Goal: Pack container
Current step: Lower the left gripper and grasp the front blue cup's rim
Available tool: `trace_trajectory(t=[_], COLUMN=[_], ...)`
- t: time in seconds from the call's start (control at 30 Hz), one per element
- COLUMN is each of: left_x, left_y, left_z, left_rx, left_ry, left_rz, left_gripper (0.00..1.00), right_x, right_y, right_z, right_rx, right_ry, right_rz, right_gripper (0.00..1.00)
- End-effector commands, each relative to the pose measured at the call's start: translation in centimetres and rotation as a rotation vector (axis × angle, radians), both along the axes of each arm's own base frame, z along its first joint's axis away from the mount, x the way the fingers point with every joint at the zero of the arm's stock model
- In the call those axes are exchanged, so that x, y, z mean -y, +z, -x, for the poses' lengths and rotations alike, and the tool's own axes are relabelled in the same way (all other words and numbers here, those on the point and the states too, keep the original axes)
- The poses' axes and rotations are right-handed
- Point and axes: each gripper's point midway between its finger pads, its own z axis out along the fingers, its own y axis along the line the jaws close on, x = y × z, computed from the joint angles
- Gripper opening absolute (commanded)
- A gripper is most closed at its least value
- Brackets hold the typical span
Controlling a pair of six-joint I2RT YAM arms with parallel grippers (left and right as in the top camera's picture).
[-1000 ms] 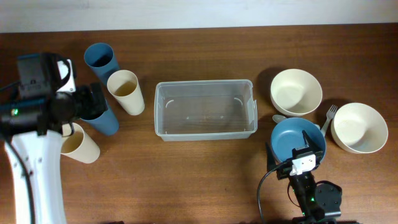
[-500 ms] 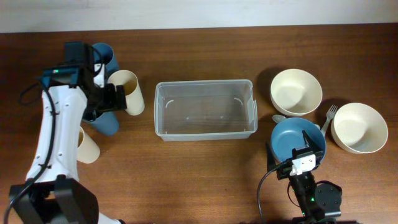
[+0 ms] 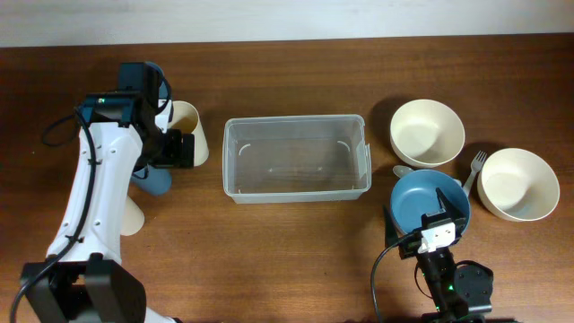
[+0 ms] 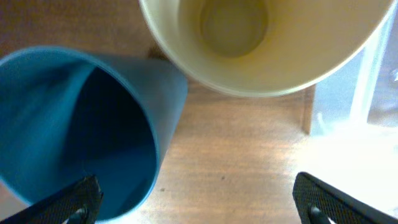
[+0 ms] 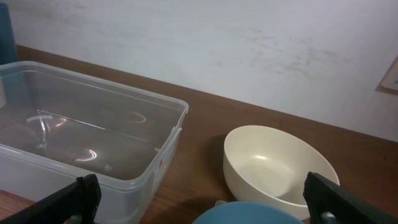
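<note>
Left gripper (image 3: 178,149) has swung in from the table's left edge, fingers (image 4: 78,199) spread above cream cup (image 4: 261,37) and blue cup (image 4: 74,124), just left of the container (image 3: 296,193) at table centre; right gripper (image 3: 437,213), also released, sits near the front edge.

Robot lab setup: wooden table (image 3: 296,260), plain white wall (image 5: 249,37) behind.

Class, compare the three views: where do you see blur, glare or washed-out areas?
Left wrist: the blue cup and cream cup sit close to the lens and look soft, and the container washes out to white. Right wrist: sharp, with bright glints on the container floor. Overhead: evenly lit and crisp.
</note>
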Motion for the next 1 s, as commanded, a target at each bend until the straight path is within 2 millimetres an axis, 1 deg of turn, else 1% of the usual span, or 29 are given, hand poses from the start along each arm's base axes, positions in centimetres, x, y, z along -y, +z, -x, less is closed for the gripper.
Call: trace_trajectory(t=[0.0, 0.1, 0.2, 0.23, 0.3, 0.43, 0.6, 0.8, 0.97], left_x=[-0.4, -0.4, -0.4, -0.4, -0.4, -0.4, -0.7, -0.7, -0.8], left_y=[0.2, 0.1, 0.1, 0.1, 0.0, -0.5, -1.2, -1.2, -1.8], left_z=[0.1, 0.4, 0.6, 0.6, 0.8, 1.2, 1.3, 1.1, 0.5], left_rx=[-0.010, -0.023, -0.030, -0.032, -0.040, -0.060, -0.069, -0.061, -0.050], left_ry=[-0.013, -0.013, -0.013, -0.013, -0.013, -0.013, -0.009, -0.009, -0.008], left_rz=[-0.029, -0.029, -0.028, -0.028, -0.028, -0.029, -0.047, -0.048, -0.051], left_gripper=[0.95, 0.89, 0.89, 0.85, 0.80, 0.75, 0.72, 0.64, 0.64], right_x=[0.0, 0.0, 0.0, 0.0, 0.0, 0.0, 0.0, 0.0, 0.0], right_y=[-0.2, -0.2, -0.2, -0.2, -0.2, -0.2, -0.2, -0.2, -0.2], right_z=[0.0, 0.0, 0.0, 0.0, 0.0, 0.0, 0.0, 0.0, 0.0], right_rx=[-0.003, -0.003, -0.003, -0.003, -0.003, -0.003, -0.003, -0.003, -0.003], right_ry=[-0.004, -0.004, -0.004, -0.004, -0.004, -0.004, -0.004, -0.004, -0.004], right_rz=[-0.003, -0.003, -0.003, -0.003, -0.003, -0.003, -0.003, -0.003, -0.003], right_gripper=[0.99, 0.99, 0.99, 0.99, 0.99, 0.99, 0.99, 0.99, 0.99])
